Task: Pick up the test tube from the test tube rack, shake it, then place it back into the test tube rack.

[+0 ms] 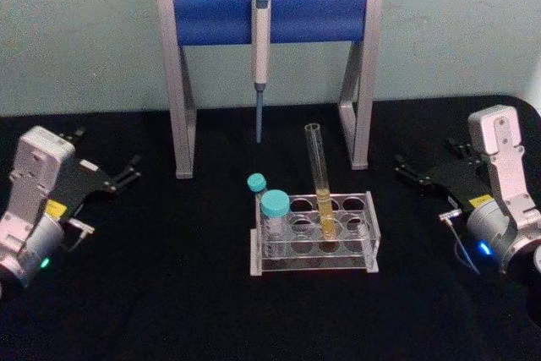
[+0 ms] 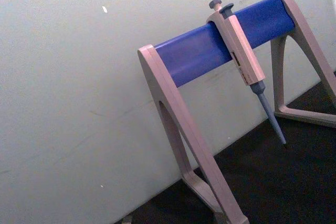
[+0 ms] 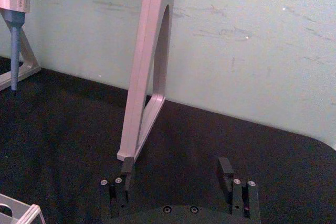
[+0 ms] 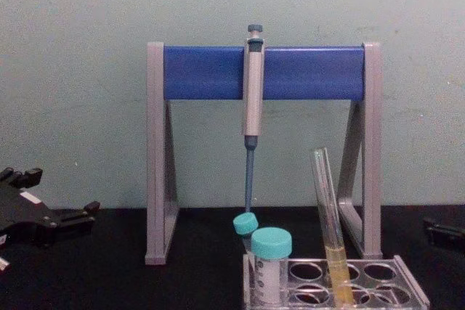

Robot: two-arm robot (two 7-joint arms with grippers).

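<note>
- Test tube [image 1: 321, 182] stands in the test tube rack [image 1: 314, 238], in a hole of the middle column; we see it lean slightly, its open mouth well above the rack and yellow liquid filling its lower part.
- We find the rack on the black table [image 1: 169, 293], in front of the pipette stand [image 1: 269, 16], from whose blue bar a pipette [image 1: 260, 40] hangs.
- Two teal-capped vials [image 1: 274, 221] sit in the rack's left end, beside the tube without touching it.
- We see the left gripper [image 1: 127, 171] resting low at the table's left side, well apart from the rack; its jaws look apart, though the head view is too coarse for us to be sure.
- The right gripper [image 3: 178, 174] lies at the table's right side, its jaws plainly apart and holding nothing, pointed toward the stand's right leg.
</note>
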